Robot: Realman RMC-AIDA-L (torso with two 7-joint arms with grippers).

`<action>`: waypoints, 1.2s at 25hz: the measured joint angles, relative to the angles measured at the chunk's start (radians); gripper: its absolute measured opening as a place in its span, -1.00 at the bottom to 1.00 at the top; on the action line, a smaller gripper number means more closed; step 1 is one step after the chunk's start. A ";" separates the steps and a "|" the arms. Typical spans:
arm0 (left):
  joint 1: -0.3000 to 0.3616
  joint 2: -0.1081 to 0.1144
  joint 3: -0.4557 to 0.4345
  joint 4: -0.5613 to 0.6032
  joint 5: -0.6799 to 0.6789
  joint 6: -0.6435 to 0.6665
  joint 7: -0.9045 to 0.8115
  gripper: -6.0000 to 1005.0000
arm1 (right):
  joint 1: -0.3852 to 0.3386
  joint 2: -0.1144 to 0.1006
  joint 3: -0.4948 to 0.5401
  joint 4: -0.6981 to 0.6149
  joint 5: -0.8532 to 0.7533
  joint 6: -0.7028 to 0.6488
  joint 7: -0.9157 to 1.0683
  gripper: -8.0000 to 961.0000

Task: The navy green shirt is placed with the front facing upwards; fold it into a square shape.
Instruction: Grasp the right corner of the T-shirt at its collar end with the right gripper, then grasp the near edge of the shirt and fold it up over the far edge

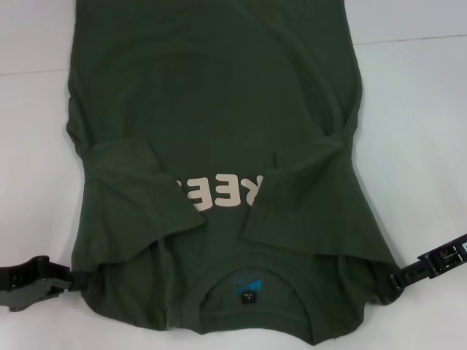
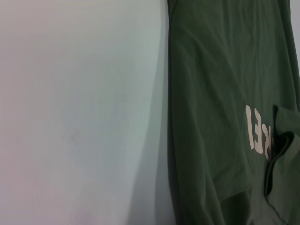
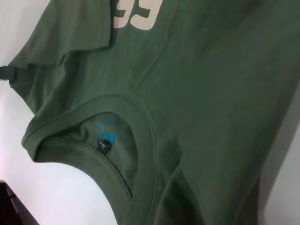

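Collar-end of the navy green shirt [image 1: 219,146] lies nearest on the white table [image 1: 416,109] — sleeves folded inward. Left gripper [image 1: 73,279] and right gripper [image 1: 392,281] sit at the shoulder corners — left jaws shut, right jaw state cannot be determined.

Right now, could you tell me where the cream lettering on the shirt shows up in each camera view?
Head view: the cream lettering sits at centre, partly covered by both folded-in sleeves.
Left wrist view: it lies at the right edge, beside a sleeve.
Right wrist view: it is cut by the top edge.
Shared landmark: the green shirt's chest print itself.
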 joint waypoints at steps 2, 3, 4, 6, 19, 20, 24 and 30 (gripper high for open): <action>-0.001 0.000 0.001 0.000 0.000 0.000 0.000 -0.98 | 0.000 0.000 0.000 0.000 0.000 0.001 0.000 0.58; -0.001 0.000 0.001 0.000 0.000 0.000 0.000 -0.98 | 0.000 0.000 0.000 0.000 0.000 0.002 0.000 0.58; -0.001 0.000 0.001 -0.001 0.000 0.000 0.000 -0.98 | -0.001 0.000 0.000 0.000 0.000 0.002 0.001 0.58; -0.002 0.000 0.002 -0.001 0.000 0.000 -0.001 -0.98 | -0.001 0.000 0.000 0.000 0.000 0.002 0.003 0.58; -0.003 0.000 0.001 0.000 0.000 0.005 -0.002 -0.98 | -0.002 -0.006 0.008 -0.009 -0.005 0.002 0.029 0.07; -0.003 0.000 0.002 0.000 0.000 0.005 -0.002 -0.98 | -0.002 -0.005 0.008 -0.009 -0.005 0.002 0.031 0.00; -0.003 0.000 0.003 0.000 0.000 0.005 -0.003 -0.98 | 0.000 -0.003 0.002 -0.006 -0.008 0.006 0.032 -0.31; -0.004 0.000 0.001 0.000 0.000 0.005 -0.003 -0.98 | 0.001 -0.003 0.001 -0.002 -0.010 0.006 0.033 -0.74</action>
